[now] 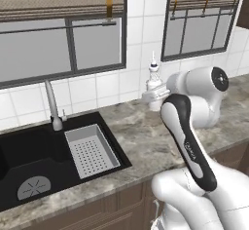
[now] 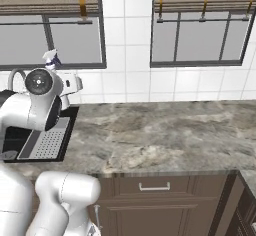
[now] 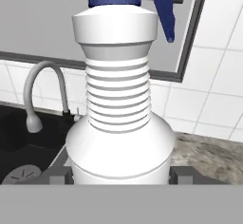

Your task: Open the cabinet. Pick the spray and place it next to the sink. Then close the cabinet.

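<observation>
The white spray bottle [image 1: 153, 79] stands upright in my gripper [image 1: 156, 95], over the marble counter just right of the black sink [image 1: 29, 146]. In the hand view the ribbed neck and round body of the spray [image 3: 118, 123] sit between my fingertips [image 3: 59, 175], which press against its body on both sides, with its blue trigger above. From the right, the spray [image 2: 51, 58] pokes up behind the arm's wrist, near the sink's [image 2: 70, 114] corner. The arm hides part of the bottle's middle. A dark brown sliver [image 1: 245, 5] at the upper right edge may be the cabinet.
A grey strainer tray [image 1: 91, 151] lies in the sink's right part, and the silver faucet [image 1: 51, 102] rises behind it. The marble counter [image 2: 165, 130] runs wide to the right. Tiled wall and windows [image 1: 58, 44] stand behind. Lower drawers [image 2: 154, 186] sit under the counter.
</observation>
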Robot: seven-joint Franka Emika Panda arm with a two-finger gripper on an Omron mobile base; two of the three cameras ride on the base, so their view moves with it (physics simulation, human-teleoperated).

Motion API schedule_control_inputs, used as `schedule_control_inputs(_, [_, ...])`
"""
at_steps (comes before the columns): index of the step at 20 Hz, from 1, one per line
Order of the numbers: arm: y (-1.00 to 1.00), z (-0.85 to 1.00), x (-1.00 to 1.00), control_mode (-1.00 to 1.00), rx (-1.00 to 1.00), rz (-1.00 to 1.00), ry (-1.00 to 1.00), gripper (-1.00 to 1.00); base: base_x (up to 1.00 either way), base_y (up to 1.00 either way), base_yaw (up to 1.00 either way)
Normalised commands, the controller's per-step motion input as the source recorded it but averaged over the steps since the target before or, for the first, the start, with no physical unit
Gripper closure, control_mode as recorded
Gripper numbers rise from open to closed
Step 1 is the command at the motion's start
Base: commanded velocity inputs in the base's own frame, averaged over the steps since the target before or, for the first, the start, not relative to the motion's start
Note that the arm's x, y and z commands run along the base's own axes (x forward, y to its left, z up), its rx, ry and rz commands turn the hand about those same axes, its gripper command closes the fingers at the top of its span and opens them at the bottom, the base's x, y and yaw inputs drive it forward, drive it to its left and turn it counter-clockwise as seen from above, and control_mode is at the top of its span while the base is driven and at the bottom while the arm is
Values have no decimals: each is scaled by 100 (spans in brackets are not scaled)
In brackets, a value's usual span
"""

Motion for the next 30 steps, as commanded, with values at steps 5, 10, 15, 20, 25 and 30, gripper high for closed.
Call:
schedule_control_inputs(5, [0, -54, 36, -100, -1, 3, 0, 100, 0, 0, 0])
schedule_control_inputs(10, [0, -46, 19, -100, 0, 4, 0, 100, 0, 0, 0])
schedule_control_inputs(15, [0, -26, 4, -100, 0, 7, 2, 100, 0, 0, 0])
schedule_control_inputs(20, [0, -1, 0, -100, 2, 18, 1, 100, 0, 0, 0])
schedule_control_inputs(25, [-4, -18, 0, -100, 4, 38, 0, 100, 0, 0, 0])
schedule_control_inputs(30, [0, -17, 0, -100, 0, 42, 1, 100, 0, 0, 0])
